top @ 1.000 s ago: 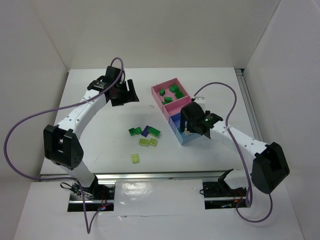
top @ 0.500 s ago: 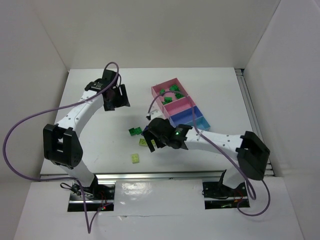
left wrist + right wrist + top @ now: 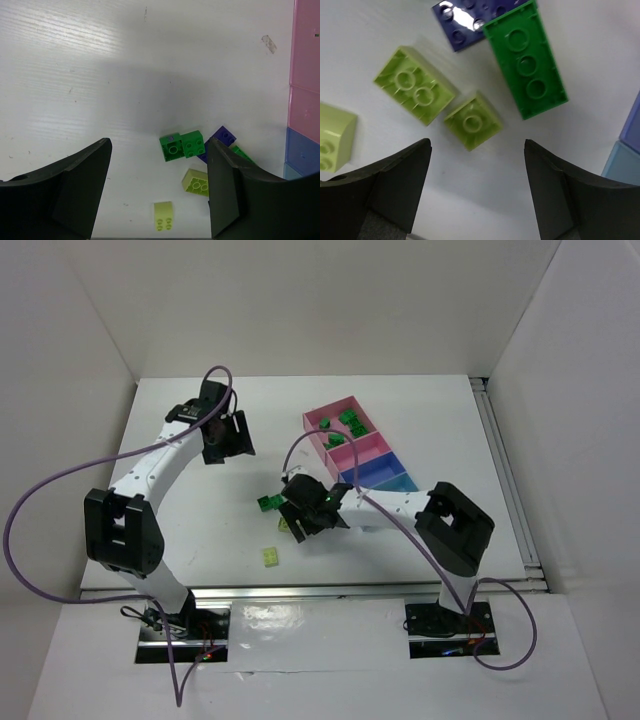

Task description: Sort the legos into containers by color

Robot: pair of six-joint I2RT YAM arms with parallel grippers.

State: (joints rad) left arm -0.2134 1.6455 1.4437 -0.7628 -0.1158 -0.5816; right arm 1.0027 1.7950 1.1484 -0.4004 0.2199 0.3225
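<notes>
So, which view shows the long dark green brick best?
The right wrist view: the long dark green brick lies close, almost whole, hollow underside clear. The left wrist view shows only a sliver beside the purple brick; in the top view the right arm hides it.

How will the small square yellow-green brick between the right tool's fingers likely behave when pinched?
The small yellow-green brick looks like rigid moulded plastic, so probably won't flex. It lies flat on the table, so rolling seems unlikely. Being tiny and glossy, it may skid from the right tool's pinch, nudging the larger yellow-green brick close beside it.
</notes>
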